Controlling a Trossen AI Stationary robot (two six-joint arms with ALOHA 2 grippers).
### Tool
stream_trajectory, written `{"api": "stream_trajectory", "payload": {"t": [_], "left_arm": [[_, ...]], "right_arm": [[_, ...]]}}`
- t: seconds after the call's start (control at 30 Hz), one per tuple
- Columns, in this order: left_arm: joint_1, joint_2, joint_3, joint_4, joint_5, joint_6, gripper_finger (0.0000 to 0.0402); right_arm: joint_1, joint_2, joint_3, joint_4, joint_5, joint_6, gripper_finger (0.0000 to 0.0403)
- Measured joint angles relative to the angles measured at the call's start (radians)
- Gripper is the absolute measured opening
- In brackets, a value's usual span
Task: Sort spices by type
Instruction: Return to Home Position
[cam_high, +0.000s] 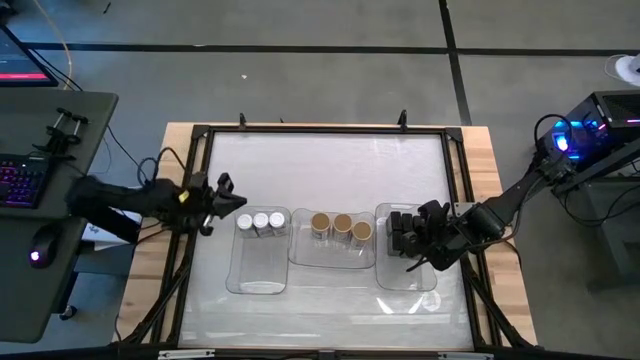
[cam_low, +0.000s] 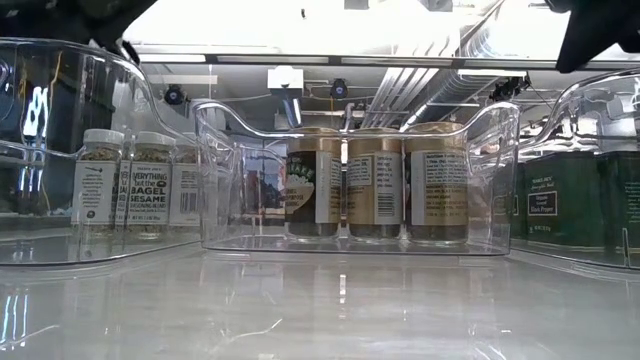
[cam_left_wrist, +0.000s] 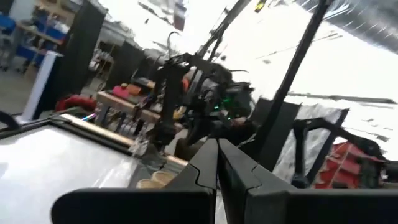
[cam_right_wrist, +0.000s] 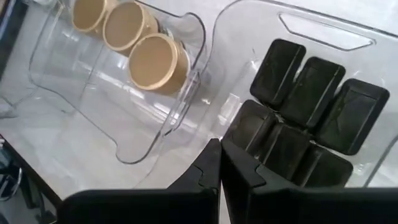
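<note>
Three clear jars with white lids (cam_high: 260, 222) stand in the left clear tray (cam_high: 258, 285); the low view shows them (cam_low: 130, 190) too. Three round tan-topped containers (cam_high: 341, 227) (cam_right_wrist: 130, 37) stand in the middle tray (cam_high: 330, 262). Several black boxy containers (cam_high: 403, 232) (cam_right_wrist: 305, 112) sit packed together in the right tray (cam_high: 405, 295). My left gripper (cam_high: 238, 200) (cam_left_wrist: 217, 155) hangs shut just beyond the left tray's far-left corner, touching nothing. My right gripper (cam_high: 420, 258) (cam_right_wrist: 219, 158) is shut above the right tray, over the black containers, also free.
The three trays stand side by side in a row near the table's middle. The white tabletop (cam_high: 330, 160) lies bare toward the far edge, with a dark frame (cam_high: 200, 180) around it. A desk with a keyboard (cam_high: 25, 180) stands off the left side.
</note>
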Motion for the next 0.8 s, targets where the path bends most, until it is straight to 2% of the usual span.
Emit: {"api": "stream_trajectory", "payload": {"t": [0.2,0.47,0.63,0.8], "left_arm": [[-0.029,-0.001,-0.116,0.096,-0.004,-0.034,0.0],[-0.028,-0.001,-0.124,0.103,-0.004,-0.041,0.0],[-0.028,-0.001,-0.124,0.101,-0.004,-0.049,0.0],[-0.028,-0.001,-0.124,0.094,-0.004,-0.046,0.0]], "right_arm": [[0.0,0.0,0.0,0.002,0.044,-0.005,0.0],[0.01,-0.03,-0.018,-0.003,0.062,-0.118,0.0],[-0.011,-0.196,-0.089,0.03,0.165,-0.241,0.0],[-0.071,-0.481,-0.235,0.215,0.253,-0.531,0.0]]}}
